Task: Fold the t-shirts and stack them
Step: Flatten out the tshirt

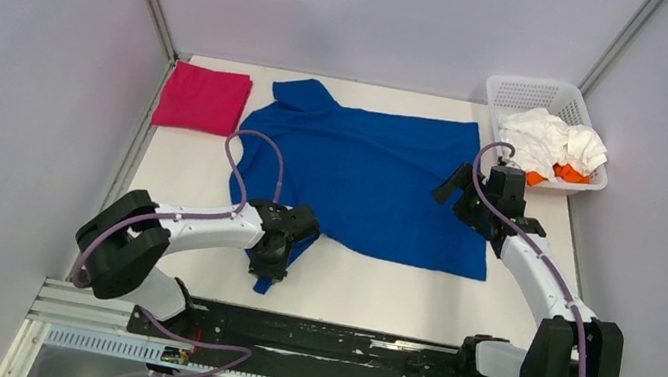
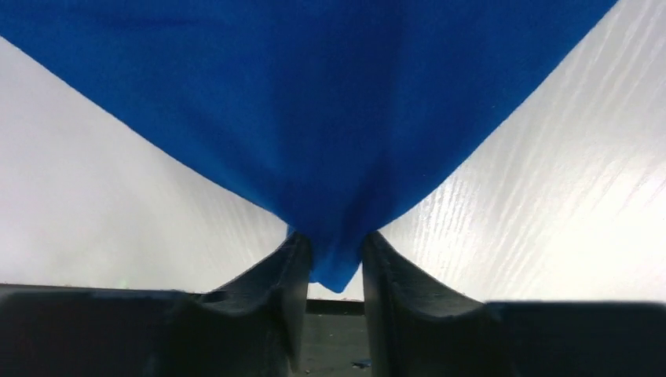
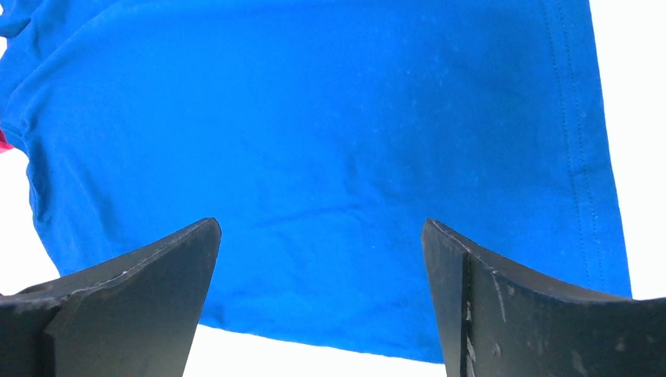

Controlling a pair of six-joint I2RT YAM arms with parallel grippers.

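Observation:
The royal blue t-shirt lies spread on the white table, plain side up. My left gripper is shut on the shirt's near left sleeve corner, and the cloth is pinched between its fingers. My right gripper is open and empty, hovering over the shirt's right edge; the blue cloth shows between its spread fingertips. A folded magenta-pink t-shirt lies at the far left. White t-shirts and an orange one are bunched in the basket.
A white lattice basket stands at the far right corner. Grey walls close in the table on three sides. A black rail with the arm bases runs along the near edge.

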